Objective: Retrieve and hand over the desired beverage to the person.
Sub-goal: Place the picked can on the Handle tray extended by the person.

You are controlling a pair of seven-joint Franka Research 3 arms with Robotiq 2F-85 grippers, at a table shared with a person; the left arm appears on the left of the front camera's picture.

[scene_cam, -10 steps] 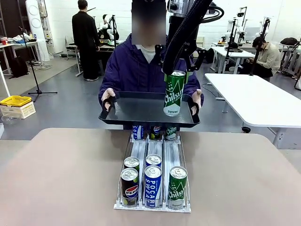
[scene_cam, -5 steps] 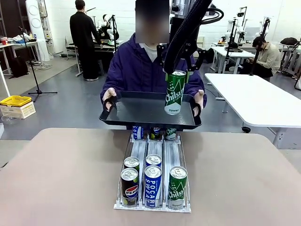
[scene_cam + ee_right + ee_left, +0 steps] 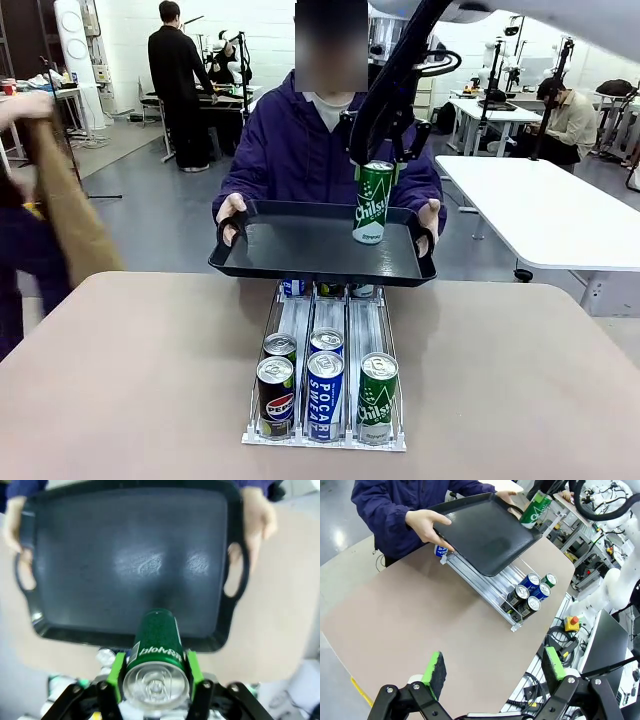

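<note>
green can (image 3: 372,203) in the right gripper (image 3: 375,165) moving down over the right side of the black tray (image 3: 290,245), tray sinking lower across the far end of the rack (image 3: 297,318), blurred tan-sleeved arm (image 3: 62,195) sweeping in at the left

The right arm (image 3: 580,20) is glossy white, with a ribbed black cable (image 3: 395,80) along it. The left gripper (image 3: 492,667) is black and angular, with bright green pads (image 3: 436,672). The person (image 3: 290,150) wears a purple hooded jacket over a pale shirt.
</note>
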